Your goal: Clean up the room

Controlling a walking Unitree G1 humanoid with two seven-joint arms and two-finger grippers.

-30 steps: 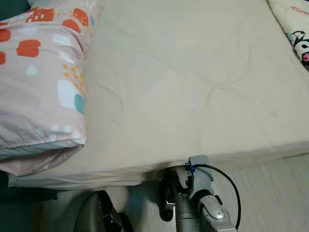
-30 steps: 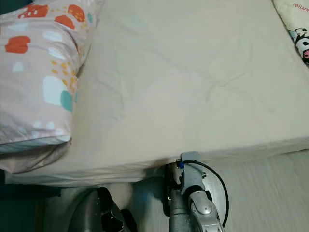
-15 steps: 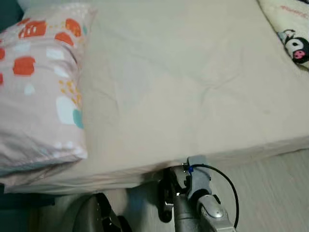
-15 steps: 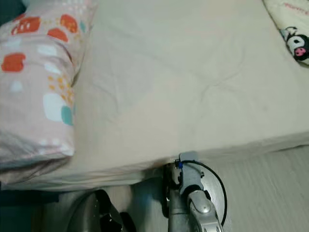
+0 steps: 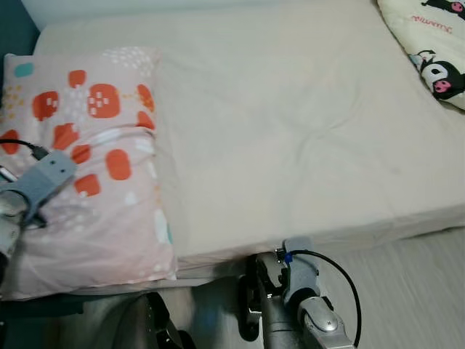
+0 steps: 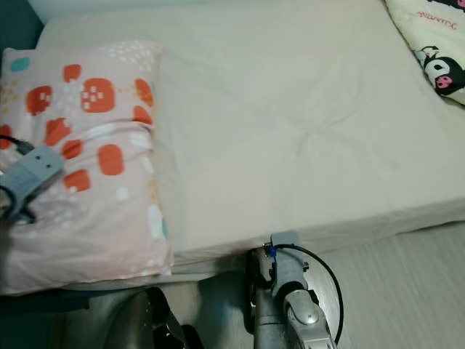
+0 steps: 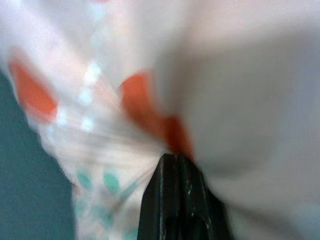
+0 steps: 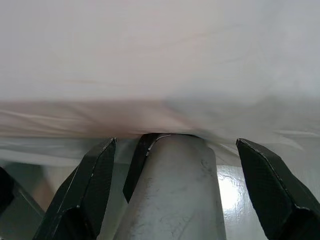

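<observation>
The left gripper (image 7: 175, 165) is pinching the pillow's fabric: in the left wrist view its black fingers (image 7: 176, 200) are pressing together with the pink cloth bunching into folds at their tips, a detail the head views are not giving, since there the left wrist module is showing at the picture's left edge over the pillow. The pillow (image 5: 94, 182) is lying on the left part of the bed, its cover pale pink with orange, white and teal patches. The right gripper (image 8: 175, 165) is hanging low at the bed's near edge with its fingers (image 8: 87, 187) spread wide apart and gripping nothing; the right wrist view is looking forward and down at the sheet's hanging hem, while the head views are showing that arm from above, with a black cable looping beside it. The bed (image 5: 290, 131) is carrying a cream sheet. At its far right corner a cartoon-print blanket (image 5: 429, 51) is lying, with red lettering too small to read.
</observation>
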